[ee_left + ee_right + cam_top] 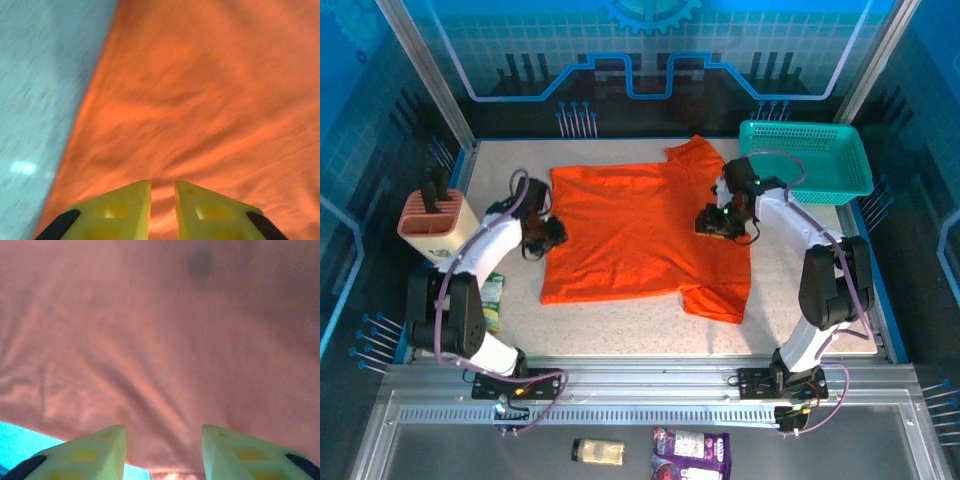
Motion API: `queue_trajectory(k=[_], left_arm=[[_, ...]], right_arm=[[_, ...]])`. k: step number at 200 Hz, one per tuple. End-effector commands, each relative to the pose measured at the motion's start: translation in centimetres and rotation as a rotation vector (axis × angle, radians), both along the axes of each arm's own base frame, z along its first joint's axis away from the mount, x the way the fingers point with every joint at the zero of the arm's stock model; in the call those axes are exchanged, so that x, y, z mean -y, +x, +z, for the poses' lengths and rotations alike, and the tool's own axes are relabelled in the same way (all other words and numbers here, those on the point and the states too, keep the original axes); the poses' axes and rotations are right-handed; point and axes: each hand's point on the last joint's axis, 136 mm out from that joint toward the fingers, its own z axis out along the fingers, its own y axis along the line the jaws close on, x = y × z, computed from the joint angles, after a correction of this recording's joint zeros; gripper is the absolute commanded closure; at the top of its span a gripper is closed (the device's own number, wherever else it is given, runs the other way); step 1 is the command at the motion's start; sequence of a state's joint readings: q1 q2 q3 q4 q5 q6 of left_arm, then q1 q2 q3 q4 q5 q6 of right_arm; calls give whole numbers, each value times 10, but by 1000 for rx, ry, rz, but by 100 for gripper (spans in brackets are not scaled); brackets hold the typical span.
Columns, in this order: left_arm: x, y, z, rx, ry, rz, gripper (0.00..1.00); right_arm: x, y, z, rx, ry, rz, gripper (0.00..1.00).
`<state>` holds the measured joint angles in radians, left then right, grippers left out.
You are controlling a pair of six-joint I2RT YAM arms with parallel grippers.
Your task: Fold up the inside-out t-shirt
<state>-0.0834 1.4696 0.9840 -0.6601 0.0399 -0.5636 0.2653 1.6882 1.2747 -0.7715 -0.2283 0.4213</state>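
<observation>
Table point(620, 335): pale speckled top, both arms reaching in from its near edge.
T-shirt point(630, 235): bright orange, spread flat mid-table, lightly rippled, both short sleeves out to the right.
Basket point(800, 190): teal mesh, far right corner, just beside the far sleeve.
Right gripper point(712, 222): jaws parted, held above the cloth's right part.
Left gripper point(552, 235): at the left edge, jaws a sliver apart; not pinching cloth.

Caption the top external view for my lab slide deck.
Orange t-shirt spread out on the table, left gripper at its edge, right gripper over it, teal basket behind.
</observation>
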Motion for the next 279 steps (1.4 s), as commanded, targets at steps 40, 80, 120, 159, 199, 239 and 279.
queue_trajectory(k=[40, 80, 120, 159, 199, 239, 279], left_arm=[[-24, -109, -37, -170, 23, 264, 74], [-27, -130, -55, -200, -20, 359, 70], [-29, -125, -56, -190, -23, 354, 69], [-24, -110, -54, -156, -52, 344, 68], [-26, -116, -64, -196, -33, 348, 70], [-26, -122, -76, -241, -29, 350, 72], [-26, -123, -81, -254, -28, 338, 81]], right_arm=[[-2, -63, -11, -67, -23, 46, 56], [4, -71, -5, -53, -41, 46, 56], [5, -73, 1, -47, -41, 44, 55], [4, -74, 7, -36, -36, 38, 56], [6, -77, 12, -37, -44, 37, 55], [10, -82, 15, -42, -58, 29, 56], [18, -98, 9, -76, -85, 4, 55]])
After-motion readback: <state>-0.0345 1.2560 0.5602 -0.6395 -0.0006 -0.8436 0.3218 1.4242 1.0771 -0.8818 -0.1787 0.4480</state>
